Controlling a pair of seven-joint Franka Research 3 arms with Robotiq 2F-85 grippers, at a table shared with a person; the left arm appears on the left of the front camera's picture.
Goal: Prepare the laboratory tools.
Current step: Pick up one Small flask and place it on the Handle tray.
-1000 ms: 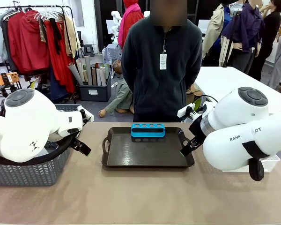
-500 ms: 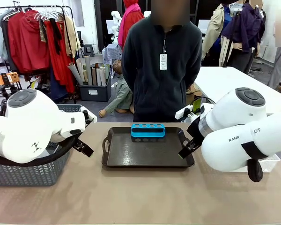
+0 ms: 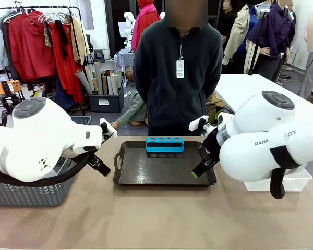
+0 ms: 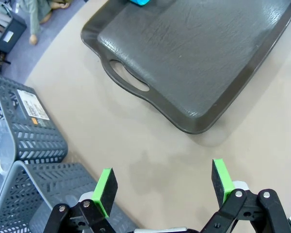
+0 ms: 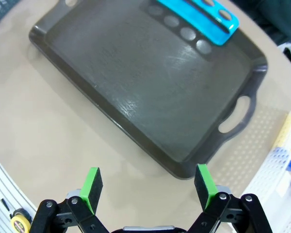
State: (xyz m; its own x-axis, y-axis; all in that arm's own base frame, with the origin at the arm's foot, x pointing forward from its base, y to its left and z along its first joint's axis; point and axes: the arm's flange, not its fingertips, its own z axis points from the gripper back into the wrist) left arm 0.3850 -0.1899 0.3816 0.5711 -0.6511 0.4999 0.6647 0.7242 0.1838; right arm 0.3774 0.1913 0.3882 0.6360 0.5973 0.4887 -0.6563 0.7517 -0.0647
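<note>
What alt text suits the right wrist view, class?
The right gripper hangs open above a table, near a dark tray. A blue rack with empty holes sits at the tray's far end; blue-capped tubes lie in a white bin beside the tray.

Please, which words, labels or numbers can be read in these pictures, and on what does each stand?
"RANK" and "OT": on the right arm, on its white shell.
Too small to read: white tag on the person.
Too blurred to read: label on the grey basket.
</note>
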